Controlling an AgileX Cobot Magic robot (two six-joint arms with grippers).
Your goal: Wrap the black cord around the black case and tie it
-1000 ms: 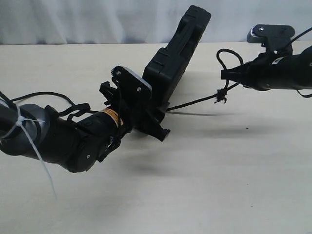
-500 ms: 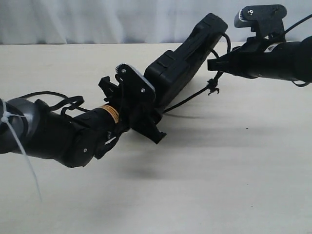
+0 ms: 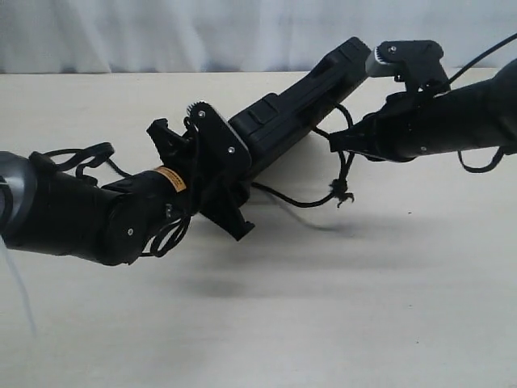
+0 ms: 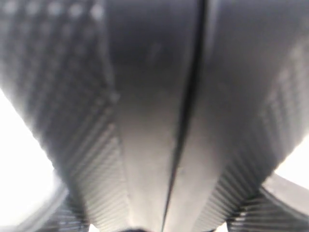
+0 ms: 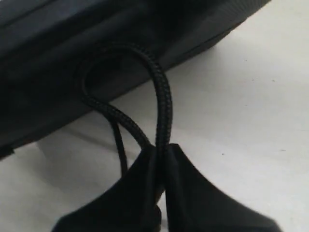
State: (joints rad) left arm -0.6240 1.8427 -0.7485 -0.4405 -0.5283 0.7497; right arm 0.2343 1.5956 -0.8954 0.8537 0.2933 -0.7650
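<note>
The black case [image 3: 311,101] is held tilted above the table, its low end clamped in my left gripper [image 3: 230,182], which is shut on it. In the left wrist view the case [image 4: 154,121] fills the frame, blurred, with its seam running down the middle. My right gripper [image 3: 335,144] is shut on the black cord [image 3: 299,200] close to the case's underside. From there the cord sags in a slack curve to the case's low end, its knot [image 3: 339,194] dangling. In the right wrist view a loop of cord [image 5: 161,101] rises from the gripper [image 5: 161,152] against the case [image 5: 72,53].
The pale table [image 3: 363,307] stretches under both arms. A white curtain [image 3: 161,32] closes off the back. Loose black cables [image 3: 81,158] trail behind my left arm.
The left arm has lowered the case to a flatter tilt. My right gripper has moved left and down under the case's high end, and the cord has gone from taut to slack.
</note>
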